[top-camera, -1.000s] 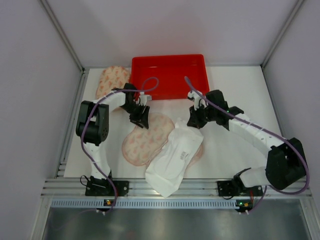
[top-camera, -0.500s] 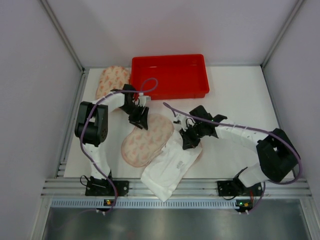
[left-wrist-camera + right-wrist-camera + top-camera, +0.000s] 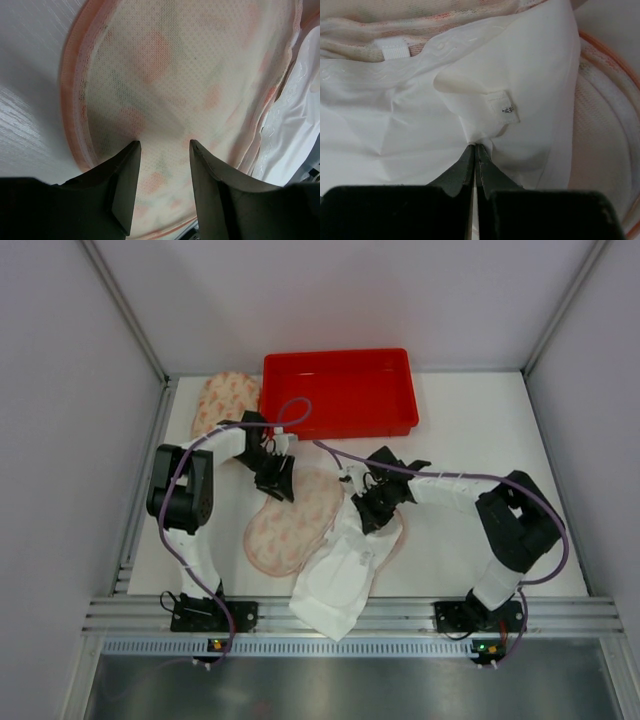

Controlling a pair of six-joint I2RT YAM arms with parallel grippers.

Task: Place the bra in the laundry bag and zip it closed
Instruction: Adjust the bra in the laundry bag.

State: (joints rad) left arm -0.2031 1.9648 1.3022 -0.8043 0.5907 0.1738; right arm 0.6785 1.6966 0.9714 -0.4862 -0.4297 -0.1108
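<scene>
The laundry bag (image 3: 290, 522) is a round pink floral mesh pouch lying open in the middle of the table. The white bra (image 3: 345, 562) lies across its right half and reaches toward the near edge. My left gripper (image 3: 275, 478) stands open at the bag's far rim, its fingertips resting on the mesh (image 3: 175, 75) with nothing between them (image 3: 165, 145). My right gripper (image 3: 366, 508) is shut on a pinch of the bra's white fabric (image 3: 420, 130), just below a small hook tab (image 3: 506, 109). The bag's padded rim (image 3: 607, 135) shows to the right of it.
A red tray (image 3: 340, 390) stands at the back centre, just beyond both grippers. A second floral mesh piece (image 3: 225, 400) lies at the back left beside the tray. The bra's near end overhangs the table's front rail (image 3: 330, 615).
My right gripper has swung left and toward the near side, drawing the bra's upper end over the bag. The left gripper has barely shifted.
</scene>
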